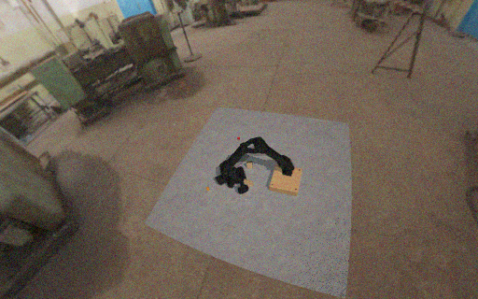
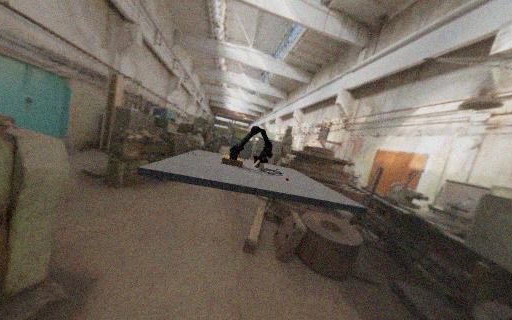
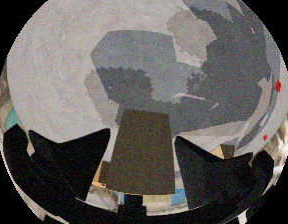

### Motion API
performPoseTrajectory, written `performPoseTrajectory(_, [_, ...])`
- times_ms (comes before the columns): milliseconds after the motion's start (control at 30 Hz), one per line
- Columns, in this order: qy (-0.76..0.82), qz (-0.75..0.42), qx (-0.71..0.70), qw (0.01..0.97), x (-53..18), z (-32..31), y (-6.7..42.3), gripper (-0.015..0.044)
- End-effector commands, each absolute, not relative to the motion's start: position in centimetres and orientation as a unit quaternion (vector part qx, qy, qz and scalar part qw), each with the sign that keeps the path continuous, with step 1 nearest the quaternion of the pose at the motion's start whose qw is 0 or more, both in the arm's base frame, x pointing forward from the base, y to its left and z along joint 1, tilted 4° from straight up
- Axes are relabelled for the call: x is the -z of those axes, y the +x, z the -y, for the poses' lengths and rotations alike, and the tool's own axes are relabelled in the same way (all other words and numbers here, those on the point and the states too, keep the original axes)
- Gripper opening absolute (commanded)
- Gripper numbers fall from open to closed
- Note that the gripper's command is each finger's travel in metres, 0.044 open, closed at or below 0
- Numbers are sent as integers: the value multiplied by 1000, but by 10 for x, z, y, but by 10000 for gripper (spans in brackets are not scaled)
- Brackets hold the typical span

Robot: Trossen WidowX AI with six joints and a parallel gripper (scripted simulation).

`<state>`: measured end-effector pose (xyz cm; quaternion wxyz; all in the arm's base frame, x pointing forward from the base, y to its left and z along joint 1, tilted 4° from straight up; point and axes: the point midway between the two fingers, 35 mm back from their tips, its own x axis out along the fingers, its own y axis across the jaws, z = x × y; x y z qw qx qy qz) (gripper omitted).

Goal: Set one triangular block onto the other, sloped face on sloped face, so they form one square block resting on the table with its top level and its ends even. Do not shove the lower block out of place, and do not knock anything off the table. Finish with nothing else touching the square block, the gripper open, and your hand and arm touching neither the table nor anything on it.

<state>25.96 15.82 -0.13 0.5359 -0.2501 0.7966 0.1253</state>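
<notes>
In the wrist view a tan triangular block (image 3: 143,156) lies on the grey table (image 3: 68,50) right between my two dark fingers. My gripper (image 3: 143,136) (image 1: 244,186) (image 2: 258,162) is low over the table and straddles this block, partly closed, with a thin gap still showing at the left finger. In the top view the same block (image 1: 248,183) shows as a small tan piece at the fingers. The other triangular block (image 1: 249,165) lies a little farther back under the arm, apart from the gripper.
The arm stands on a square wooden base (image 1: 286,182) (image 2: 232,161) near the middle of the table (image 1: 301,234) (image 2: 207,172). A small red marker (image 1: 238,138) (image 2: 287,177) and a small orange marker (image 1: 207,189) lie on the table top.
</notes>
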Motion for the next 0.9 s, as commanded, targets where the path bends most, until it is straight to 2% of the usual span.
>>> performPoseTrajectory(0, [-253,-797,-125,534,3,-157,259,230])
performPoseTrajectory(100, [-253,-797,-125,534,3,-157,259,151])
performPoseTrajectory(300, [-253,-797,-125,534,3,-157,259,111])
performPoseTrajectory(433, [-253,-797,-125,534,2,-157,259,6])
performPoseTrajectory(867, [-251,-797,-125,535,-1,-158,259,0])
